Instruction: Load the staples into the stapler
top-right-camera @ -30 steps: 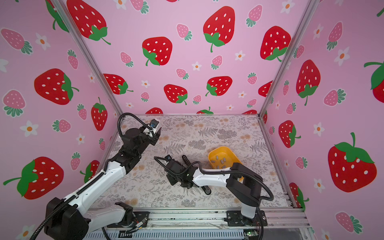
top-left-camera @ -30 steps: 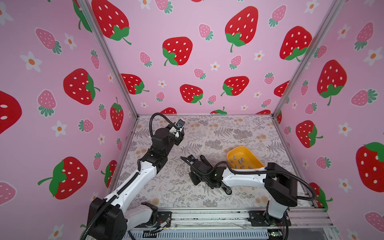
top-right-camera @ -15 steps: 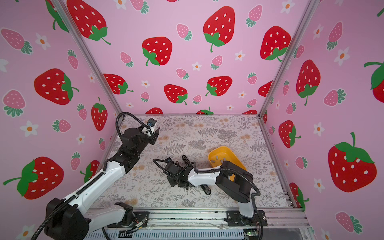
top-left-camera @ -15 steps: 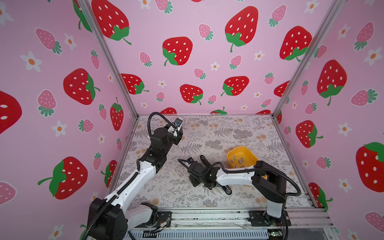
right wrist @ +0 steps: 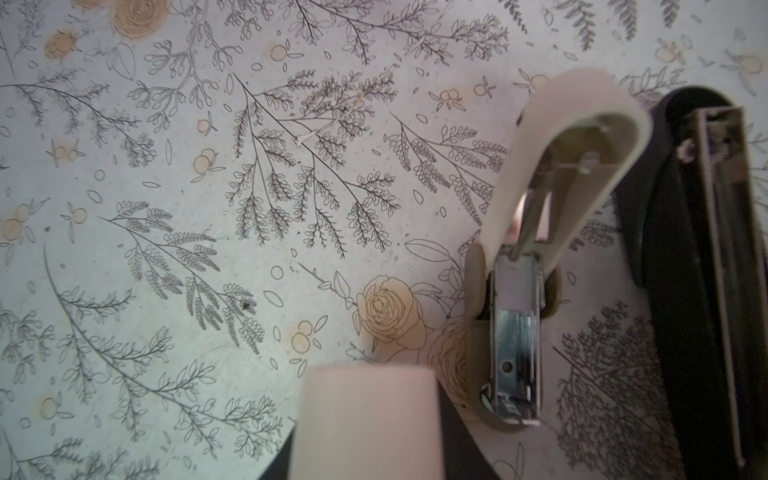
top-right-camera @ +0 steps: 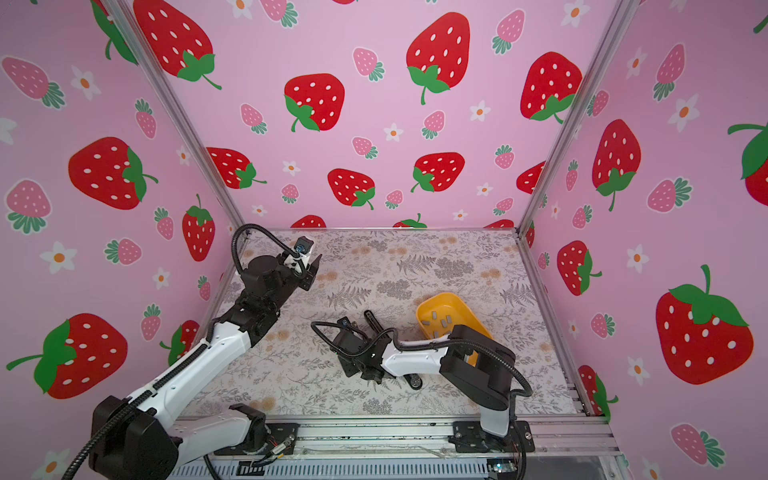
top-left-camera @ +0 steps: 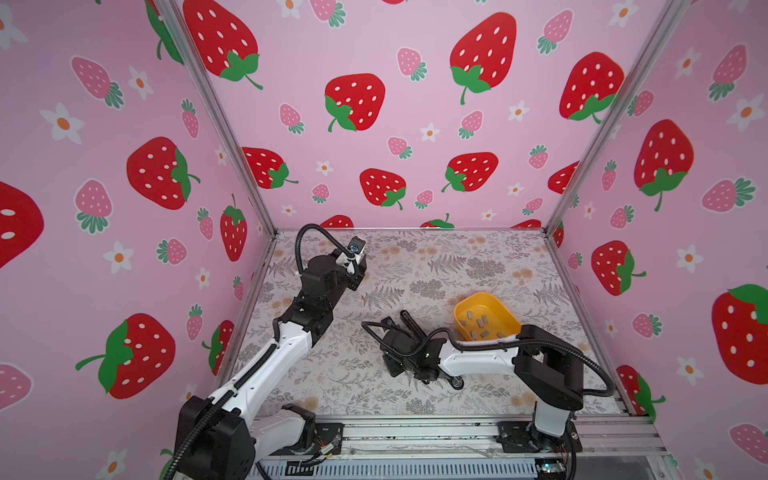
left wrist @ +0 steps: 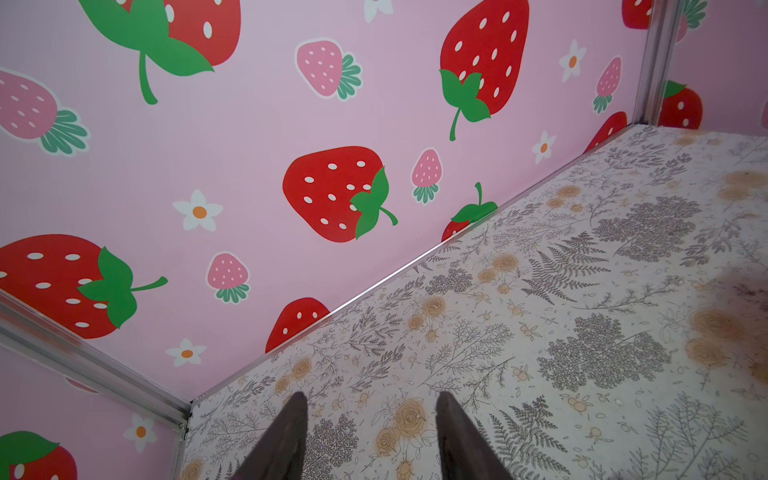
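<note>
The stapler point(right wrist: 690, 291) lies open on the floral mat in the right wrist view, long and black, beside a small open pale stapler point(right wrist: 582, 137) with a metal part inside. In both top views it shows as a black bar point(top-left-camera: 409, 323) point(top-right-camera: 372, 321) just behind my right gripper point(top-left-camera: 395, 365). A blurred pale block fills the space at that gripper point(right wrist: 365, 415); whether it is held is unclear. Several grey staples point(top-left-camera: 482, 322) lie in a yellow bowl point(top-left-camera: 463, 309). My left gripper point(left wrist: 370, 399) hangs open and empty near the back left corner.
Pink strawberry walls close in the mat on three sides, with metal posts at the corners. The right forearm point(top-left-camera: 478, 359) lies low in front of the bowl. A small pale scrap point(right wrist: 309, 135) sits on the mat past the right gripper.
The right arm's elbow swung left and came back right while its wrist stayed by the stapler. The left arm barely shifted.
</note>
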